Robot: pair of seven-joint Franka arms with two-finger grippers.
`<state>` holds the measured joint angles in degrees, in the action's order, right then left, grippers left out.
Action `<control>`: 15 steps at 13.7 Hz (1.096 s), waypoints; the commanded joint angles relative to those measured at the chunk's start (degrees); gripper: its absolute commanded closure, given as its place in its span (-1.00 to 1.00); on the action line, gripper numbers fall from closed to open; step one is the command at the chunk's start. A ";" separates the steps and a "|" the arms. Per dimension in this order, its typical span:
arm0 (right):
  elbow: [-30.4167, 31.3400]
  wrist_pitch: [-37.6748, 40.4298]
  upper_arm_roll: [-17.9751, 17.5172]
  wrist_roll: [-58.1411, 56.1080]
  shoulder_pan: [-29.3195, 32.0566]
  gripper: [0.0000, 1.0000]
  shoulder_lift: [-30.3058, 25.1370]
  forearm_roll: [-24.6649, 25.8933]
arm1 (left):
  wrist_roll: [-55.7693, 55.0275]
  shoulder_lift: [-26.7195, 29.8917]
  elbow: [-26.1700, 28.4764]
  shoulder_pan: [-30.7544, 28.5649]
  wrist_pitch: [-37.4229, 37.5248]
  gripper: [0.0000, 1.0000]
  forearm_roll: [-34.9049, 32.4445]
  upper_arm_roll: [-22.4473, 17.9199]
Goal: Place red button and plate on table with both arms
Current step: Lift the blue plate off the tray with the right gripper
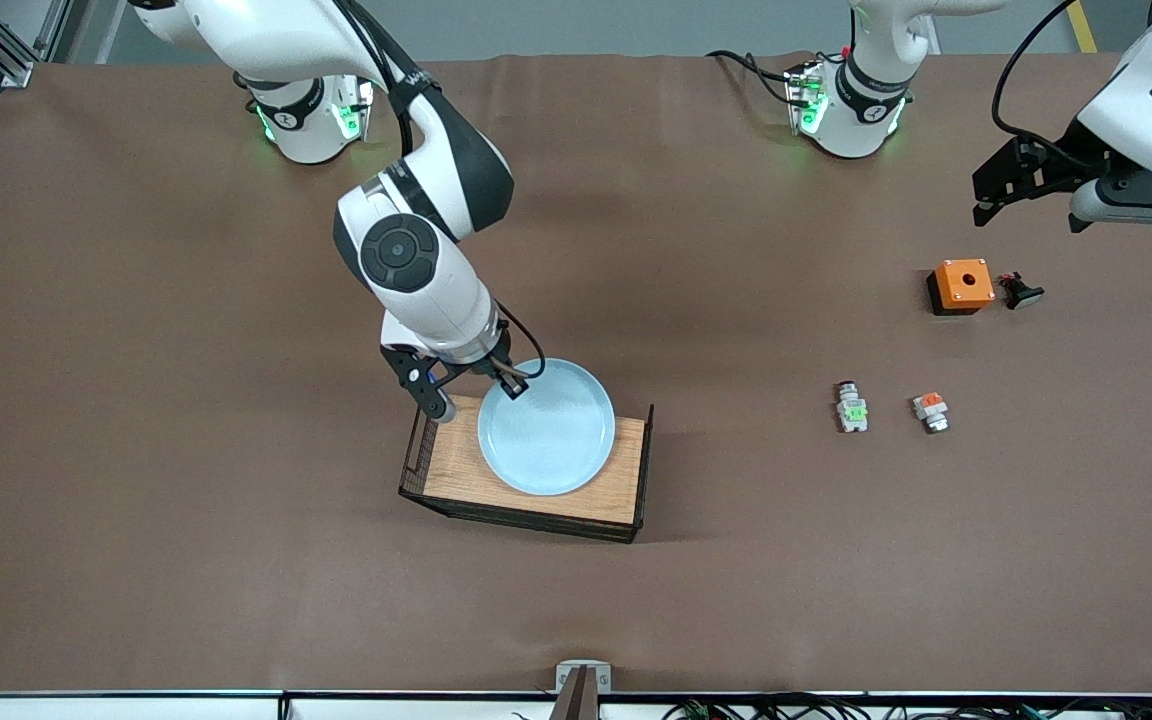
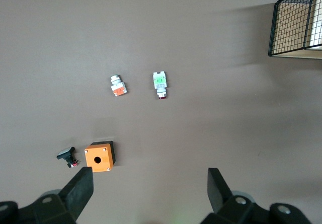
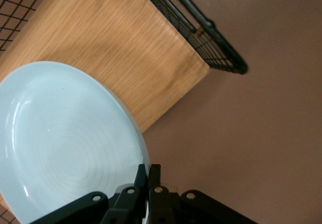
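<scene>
Two tools, two jobs: the right tool [image 1: 508,383] is clamped together on the plate [image 1: 548,428] at its rim, and the plate is held above the wooden tray [image 1: 456,470]. Next, I judge, comes lowering it onto the counter [image 1: 186,400]. The left tool [image 2: 148,191] hangs with fingers apart above the orange box [image 2: 99,156], the red button [image 2: 160,82] lying a little farther out on the counter

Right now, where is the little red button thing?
In the front view the red button lies on the table toward the left arm's end, just to the right of the orange box.
</scene>
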<state>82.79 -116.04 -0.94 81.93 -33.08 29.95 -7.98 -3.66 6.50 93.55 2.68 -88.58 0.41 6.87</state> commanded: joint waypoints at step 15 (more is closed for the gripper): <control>-2.55 26.81 -0.11 -15.46 7.41 0.99 -14.73 -12.50 | 1.46 2.12 2.25 -0.13 -1.16 -1.00 1.78 -0.28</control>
<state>79.20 -92.65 -0.86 71.40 -27.85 18.22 -18.68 -3.53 7.20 94.40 2.67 -88.79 2.04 6.84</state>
